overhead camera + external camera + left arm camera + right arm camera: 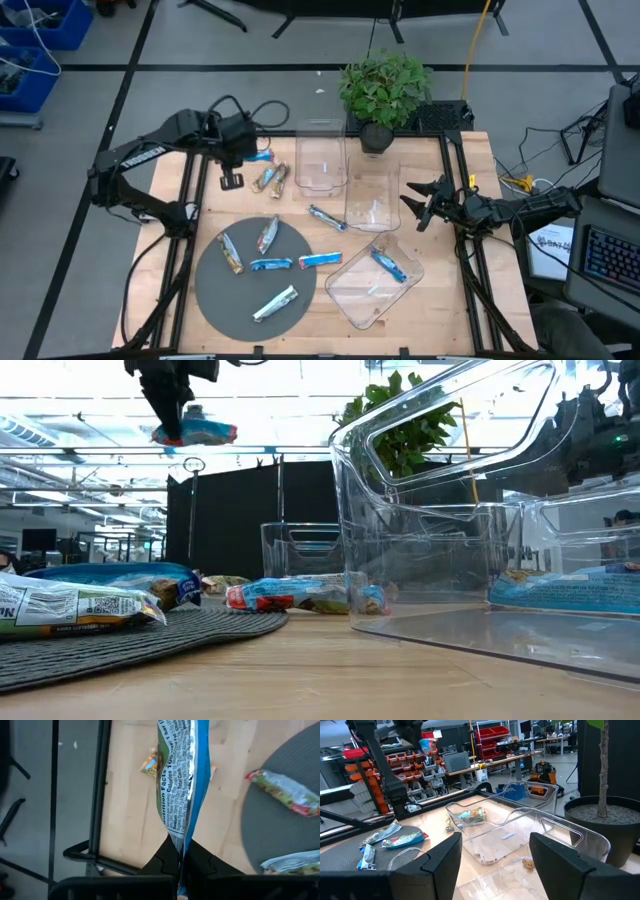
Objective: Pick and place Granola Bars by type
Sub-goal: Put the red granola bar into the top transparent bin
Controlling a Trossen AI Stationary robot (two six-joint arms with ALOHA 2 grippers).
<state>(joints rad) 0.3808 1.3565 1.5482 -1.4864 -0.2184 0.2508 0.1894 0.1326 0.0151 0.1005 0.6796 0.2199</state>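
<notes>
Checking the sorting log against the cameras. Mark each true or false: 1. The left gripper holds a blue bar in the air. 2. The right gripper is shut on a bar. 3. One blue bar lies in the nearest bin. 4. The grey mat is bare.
1. True: the left gripper pinches a blue bar aloft.
2. False: the right gripper is open, holding nothing.
3. True: a bar lies in the nearest bin.
4. False: the grey mat carries several bars.

Mat (215,290) front-left on counter (420,310) with five bars (271,264); three bins (320,155) to its right, plant (383,90) behind them.
</notes>
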